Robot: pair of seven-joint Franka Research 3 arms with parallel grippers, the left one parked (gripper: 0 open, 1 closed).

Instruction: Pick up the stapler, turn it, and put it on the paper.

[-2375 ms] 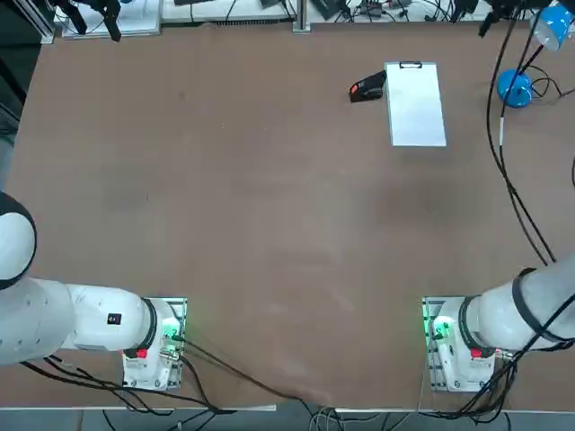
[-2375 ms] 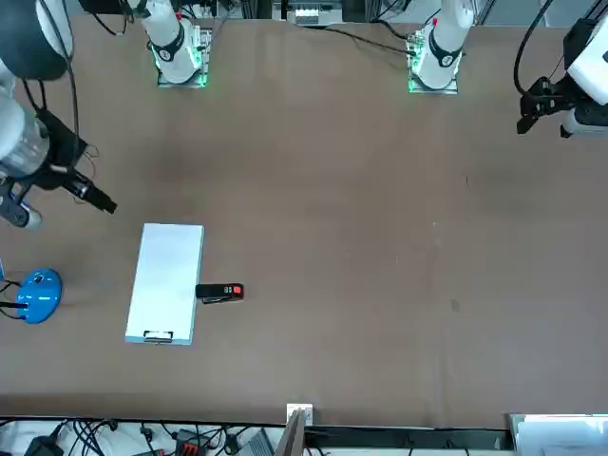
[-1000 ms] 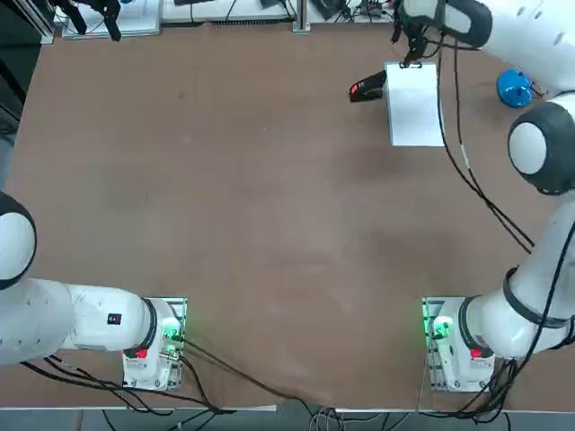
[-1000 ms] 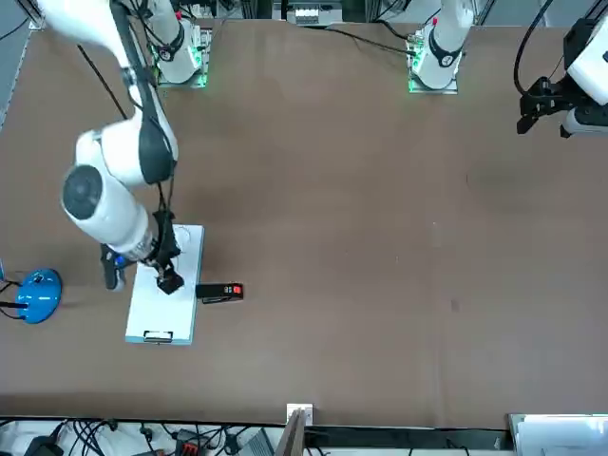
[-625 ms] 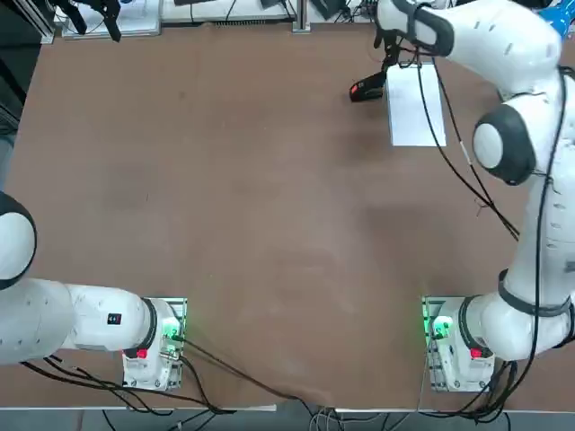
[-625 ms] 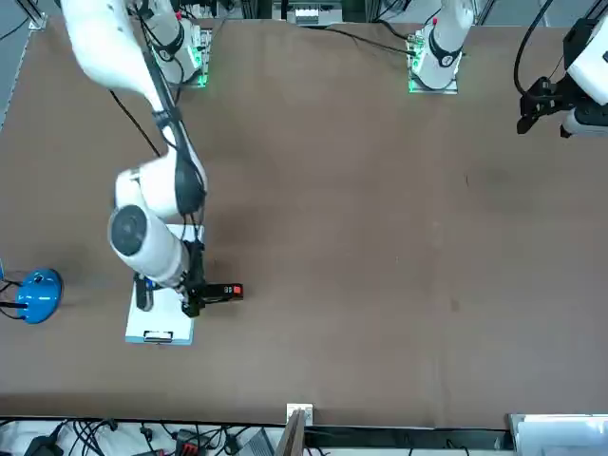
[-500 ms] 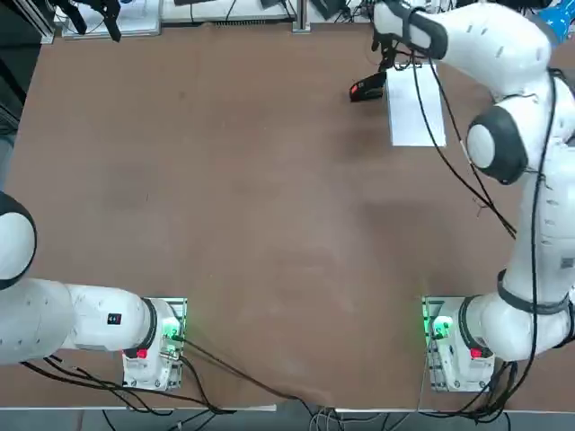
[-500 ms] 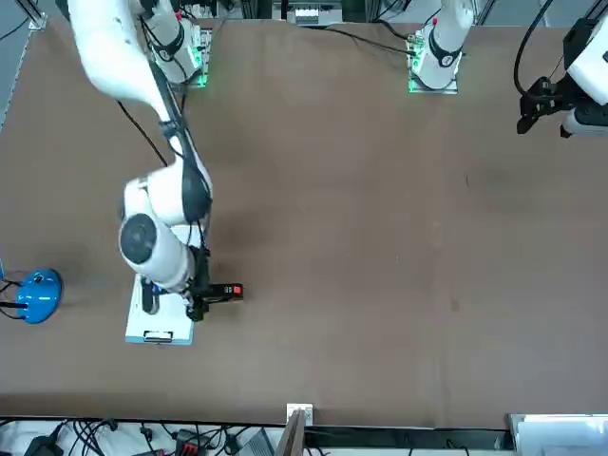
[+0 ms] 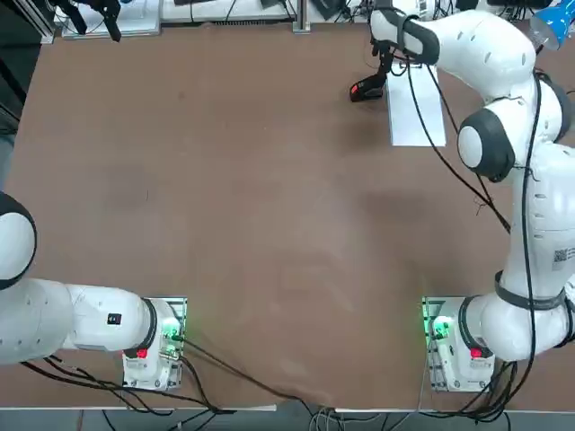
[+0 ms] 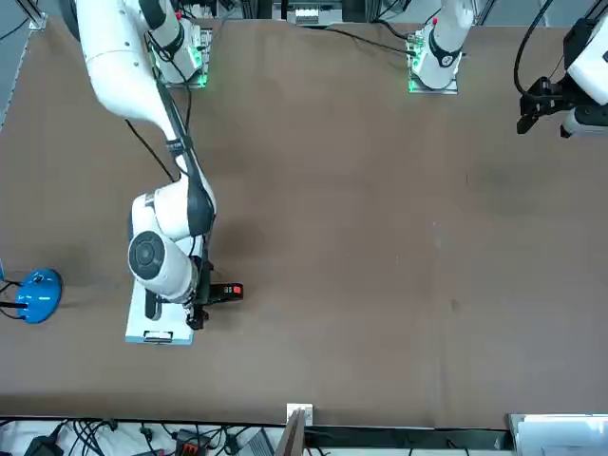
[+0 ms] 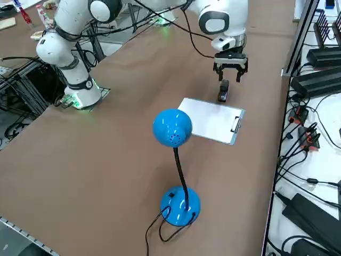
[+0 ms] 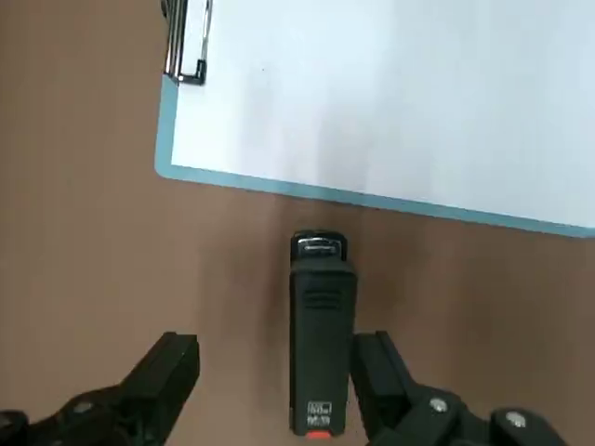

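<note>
Right wrist view shows the right end effector (image 12: 270,395) with fingers wide apart above the stapler (image 12: 321,344), which lies on the counter (image 12: 84,279) beside the paper (image 12: 390,93); picking, turning and placing are all left.

My right arm (image 9: 503,108) is built of glossy white rounded shells joined by grey disc-shaped joint caps, with a small printed label on its lower segment. A black cable runs loosely along it. Its base (image 9: 454,346) is a white-and-red collar on a metal plate, glowing green. My right gripper (image 11: 229,72) is black, with two blocky dark fingers (image 12: 167,381) below a white wrist.
</note>
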